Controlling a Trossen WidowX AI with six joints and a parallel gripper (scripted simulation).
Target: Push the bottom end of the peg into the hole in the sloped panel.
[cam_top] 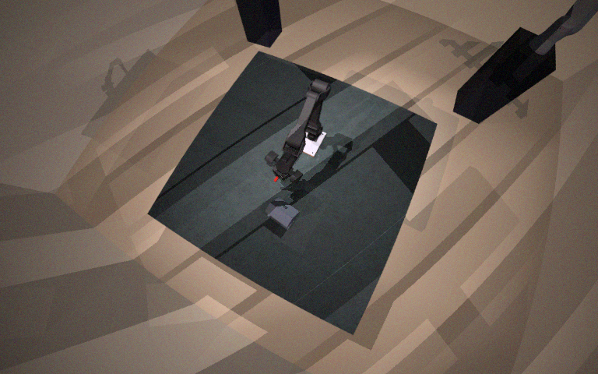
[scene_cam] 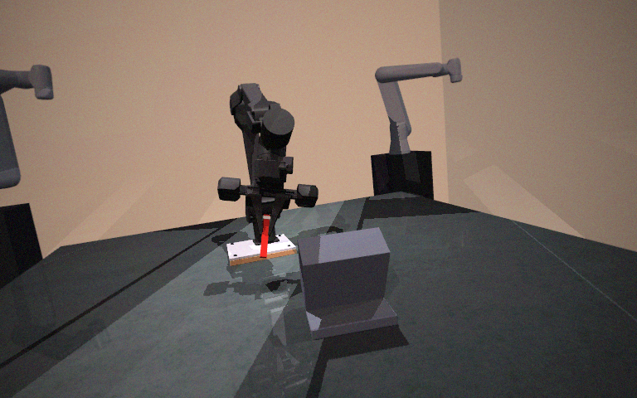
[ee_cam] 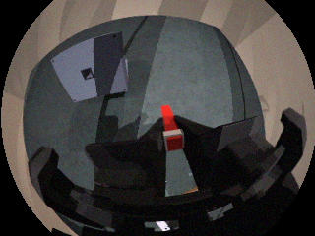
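Note:
The red peg (cam_top: pixel 276 178) (scene_cam: pixel 264 243) (ee_cam: pixel 167 116) is square in section with a light band near its top. My gripper (scene_cam: pixel 266 233) (ee_cam: pixel 168 120) is shut on it, and the peg hangs slightly tilted above the table, its bottom end beyond the fingertips. The grey sloped panel (cam_top: pixel 286 216) (scene_cam: pixel 345 283) (ee_cam: pixel 74 81) stands apart from the peg, at upper left in the wrist view. Its square-looking hole (ee_cam: pixel 87 74) shows there, turned at an angle. The exterior camera sees the panel's back, so the hole is hidden there.
The arm's white base plate (cam_top: pixel 314 147) (scene_cam: pixel 238 251) lies behind the gripper. A grey arm (scene_cam: pixel 399 114) stands on a black pedestal (scene_cam: pixel 402 174) beyond the dark table (cam_top: pixel 343 246). Another black pedestal (scene_cam: pixel 18 236) is at far left. Shadows cross the table and the panel face.

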